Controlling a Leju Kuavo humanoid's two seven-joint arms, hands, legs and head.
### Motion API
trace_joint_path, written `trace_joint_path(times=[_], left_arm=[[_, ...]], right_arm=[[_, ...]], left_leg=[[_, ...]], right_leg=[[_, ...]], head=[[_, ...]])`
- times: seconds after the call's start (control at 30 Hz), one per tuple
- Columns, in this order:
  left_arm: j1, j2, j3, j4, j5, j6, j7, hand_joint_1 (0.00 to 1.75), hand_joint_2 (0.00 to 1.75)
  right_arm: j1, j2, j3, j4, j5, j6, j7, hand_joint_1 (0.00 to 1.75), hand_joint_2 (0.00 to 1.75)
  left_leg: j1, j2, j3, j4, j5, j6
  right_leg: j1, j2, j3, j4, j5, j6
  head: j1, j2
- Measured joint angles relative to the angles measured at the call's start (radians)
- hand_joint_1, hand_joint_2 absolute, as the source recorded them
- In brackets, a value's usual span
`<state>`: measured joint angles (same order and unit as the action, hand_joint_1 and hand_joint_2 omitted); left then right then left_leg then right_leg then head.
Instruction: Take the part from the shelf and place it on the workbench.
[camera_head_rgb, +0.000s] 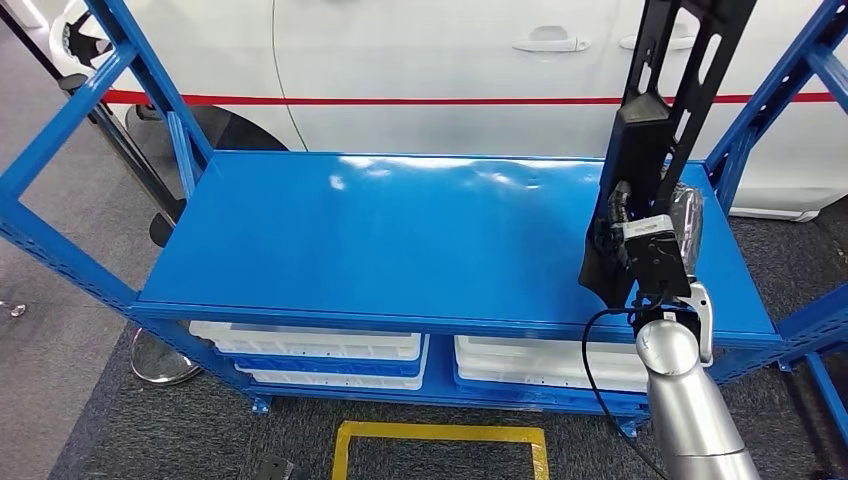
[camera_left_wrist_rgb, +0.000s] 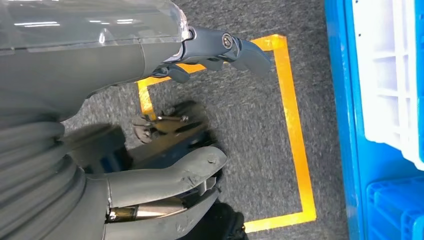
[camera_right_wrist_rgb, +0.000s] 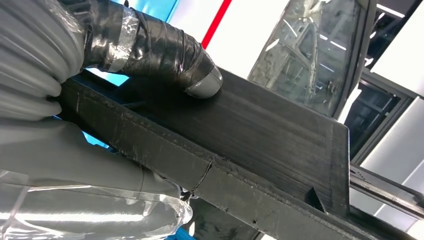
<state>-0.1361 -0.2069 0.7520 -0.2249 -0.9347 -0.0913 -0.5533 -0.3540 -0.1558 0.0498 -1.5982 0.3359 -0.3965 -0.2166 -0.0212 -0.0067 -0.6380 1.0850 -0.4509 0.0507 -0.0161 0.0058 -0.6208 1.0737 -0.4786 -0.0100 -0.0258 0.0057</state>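
Note:
The part (camera_head_rgb: 668, 90) is a long black frame with slotted openings. It stands nearly upright above the right end of the blue shelf top (camera_head_rgb: 400, 235), reaching out of the picture's top. My right hand (camera_head_rgb: 660, 245) grips its lower end. In the right wrist view the taped thumb (camera_right_wrist_rgb: 165, 55) presses on the part's flat black face (camera_right_wrist_rgb: 270, 135), with the other fingers wrapped under it. My left hand (camera_left_wrist_rgb: 165, 140) hangs over the floor with its fingers apart and nothing in it.
A blue shelf frame (camera_head_rgb: 60, 130) surrounds the top. White and blue trays (camera_head_rgb: 320, 355) lie on the lower level. A white car with a red stripe (camera_head_rgb: 420, 100) stands right behind. A yellow floor marking (camera_head_rgb: 440, 440) lies in front on grey carpet.

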Motion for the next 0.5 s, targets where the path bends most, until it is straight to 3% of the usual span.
trace_joint_path(times=[0.1, 0.17, 0.23, 0.3, 0.33, 0.4, 0.47, 0.5], left_arm=[[0.0, 0.004, -0.003, 0.0, 0.0, -0.002, -0.001, 0.0, 1.75], [0.0, 0.004, -0.004, 0.0, 0.001, -0.003, 0.007, 0.0, 1.75], [-0.002, 0.004, -0.004, 0.0, 0.002, -0.002, 0.022, 0.0, 1.75], [-0.003, 0.004, -0.004, 0.0, 0.003, 0.002, 0.037, 0.0, 1.75], [-0.003, 0.004, -0.004, 0.0, 0.003, 0.003, 0.041, 0.0, 1.75], [-0.001, 0.004, -0.004, 0.0, 0.005, 0.005, 0.044, 0.0, 1.75], [0.001, 0.003, -0.004, 0.0, 0.006, 0.005, 0.045, 0.0, 1.75], [0.0, 0.004, -0.004, 0.0, 0.008, 0.006, 0.045, 0.0, 1.75]], right_arm=[[0.002, 0.001, -0.012, 0.009, -0.008, 0.004, -0.004, 1.75, 1.75], [0.003, 0.002, -0.016, 0.012, -0.009, 0.005, -0.006, 1.75, 1.75], [0.001, 0.003, -0.022, 0.014, -0.009, 0.007, -0.01, 1.75, 1.75], [0.001, 0.004, -0.027, 0.018, -0.009, 0.012, -0.011, 1.75, 1.75], [0.004, 0.005, -0.028, 0.021, -0.009, 0.015, -0.011, 1.75, 1.75], [0.007, 0.007, -0.028, 0.026, -0.009, 0.018, -0.011, 1.75, 1.75], [0.007, 0.009, -0.028, 0.028, -0.009, 0.019, -0.012, 1.75, 1.75], [0.006, 0.01, -0.029, 0.028, -0.009, 0.019, -0.012, 1.75, 1.75]], left_leg=[[-0.01, 0.0, 0.023, -0.049, 0.007, 0.012], [-0.005, 0.001, 0.037, -0.077, 0.02, 0.013], [0.002, 0.004, 0.051, -0.103, 0.033, 0.014], [0.002, 0.004, 0.053, -0.105, 0.033, 0.017], [0.003, 0.004, 0.052, -0.103, 0.031, 0.016], [0.007, 0.003, 0.05, -0.092, 0.024, 0.01], [0.015, 0.001, 0.044, -0.067, 0.009, -0.003], [0.017, 0.0, 0.037, -0.05, 0.0, -0.011]], right_leg=[[-0.006, -0.001, 0.003, -0.012, 0.006, 0.011], [-0.006, -0.003, 0.004, -0.011, 0.001, 0.017], [-0.005, -0.003, -0.023, 0.052, -0.04, 0.022], [-0.007, -0.003, -0.079, 0.162, -0.093, 0.028], [-0.01, -0.004, -0.099, 0.201, -0.102, 0.032], [-0.018, -0.005, -0.095, 0.186, -0.069, 0.045], [-0.026, -0.006, -0.044, 0.085, -0.015, 0.058], [-0.027, -0.004, -0.024, 0.044, -0.001, 0.057]], head=[[0.0, 0.0], [0.0, 0.0], [0.001, 0.0], [0.001, 0.0], [0.001, 0.0], [0.001, 0.0], [0.001, 0.0], [0.001, 0.0]])
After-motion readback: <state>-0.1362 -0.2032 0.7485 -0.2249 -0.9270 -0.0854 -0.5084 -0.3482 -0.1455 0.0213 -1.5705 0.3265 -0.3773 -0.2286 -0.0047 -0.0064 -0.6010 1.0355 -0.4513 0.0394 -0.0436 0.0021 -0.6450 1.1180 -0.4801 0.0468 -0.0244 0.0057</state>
